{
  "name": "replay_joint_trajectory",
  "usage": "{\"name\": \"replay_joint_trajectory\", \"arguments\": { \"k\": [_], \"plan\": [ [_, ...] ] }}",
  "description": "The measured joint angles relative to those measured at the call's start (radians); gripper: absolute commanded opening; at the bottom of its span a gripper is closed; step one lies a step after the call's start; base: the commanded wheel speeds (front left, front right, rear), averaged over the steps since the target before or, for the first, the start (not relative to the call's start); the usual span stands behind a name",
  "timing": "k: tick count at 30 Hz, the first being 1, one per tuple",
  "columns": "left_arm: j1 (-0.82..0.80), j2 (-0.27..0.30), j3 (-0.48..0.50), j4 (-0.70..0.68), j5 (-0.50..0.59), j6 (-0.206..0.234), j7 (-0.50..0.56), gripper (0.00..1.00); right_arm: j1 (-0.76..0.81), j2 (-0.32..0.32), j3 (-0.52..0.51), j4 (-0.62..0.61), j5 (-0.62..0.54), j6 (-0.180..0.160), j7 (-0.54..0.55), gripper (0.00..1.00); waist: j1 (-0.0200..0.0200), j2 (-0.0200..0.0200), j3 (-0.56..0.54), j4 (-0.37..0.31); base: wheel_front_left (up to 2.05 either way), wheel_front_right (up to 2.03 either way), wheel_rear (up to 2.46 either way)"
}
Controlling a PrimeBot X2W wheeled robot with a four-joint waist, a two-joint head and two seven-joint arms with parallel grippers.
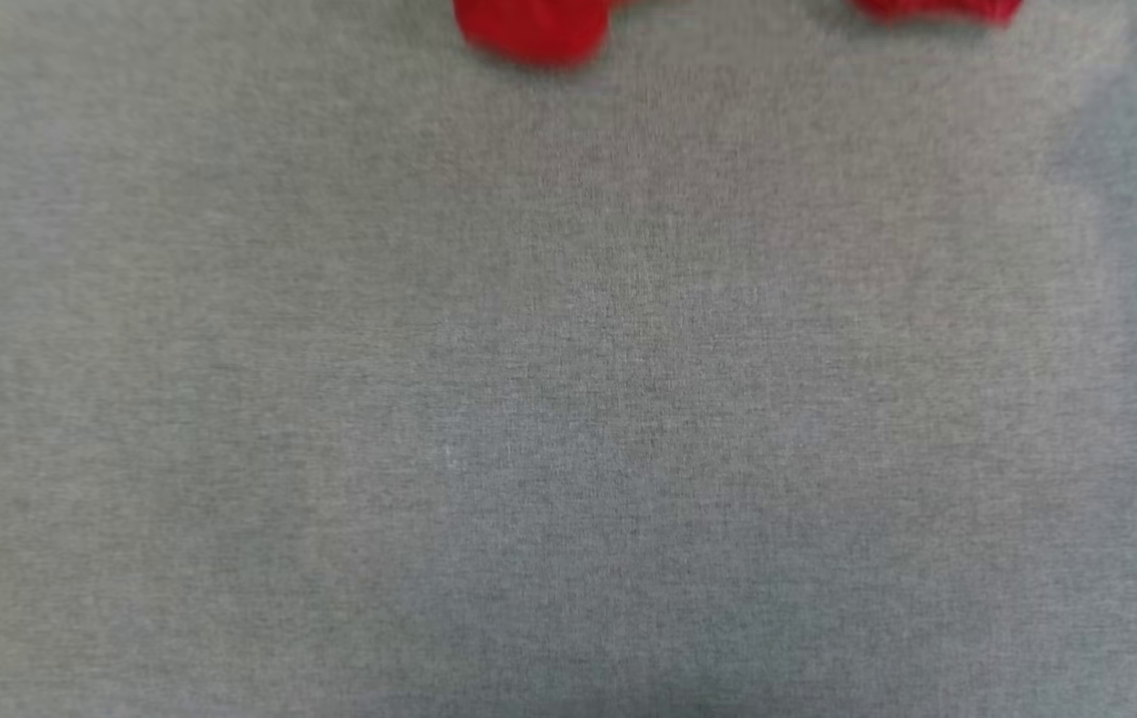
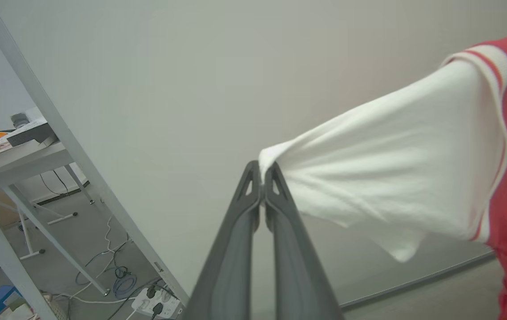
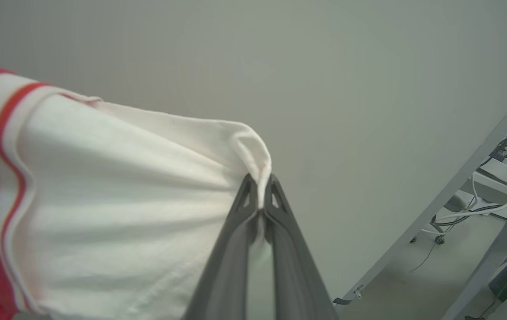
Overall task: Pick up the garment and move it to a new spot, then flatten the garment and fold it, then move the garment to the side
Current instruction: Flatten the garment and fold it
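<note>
1. The left gripper [image 2: 262, 174] rises from the bottom of its wrist view, long dark fingers [image 2: 235, 249] pressed together, jaws pinching the tip of a white sleeve of the garment [image 2: 396, 169].
2. The right gripper [image 3: 260, 187] is posed alike, jaws clamped on a folded white sleeve edge.

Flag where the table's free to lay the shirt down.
Grey table is bare everywhere below the two red bits of shirt at the head view's top edge: left, right and near side free. Crowded only along the top.
</note>
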Motion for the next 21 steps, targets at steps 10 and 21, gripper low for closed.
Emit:
{"name": "replay_joint_trajectory", "arguments": {
  "k": [10, 21],
  "plan": [
    [-0.26, -0.086, -0.027, 0.268, 0.09, -0.019, -0.209, 0.0, -0.229, 0.142, -0.045, 0.267, -0.142, 0.0, -0.191, 0.0, 0.0, 0.0, 0.155, -0.018, 0.0, 0.0, 0.0],
    [-0.122, -0.142, -0.112, 0.446, 0.034, -0.028, -0.356, 0.0, -0.159, 0.212, 0.011, 0.406, -0.128, -0.001, -0.289, 0.0, 0.0, 0.0, 0.173, -0.012, 0.0, 0.0, 0.0]
  ]
}}
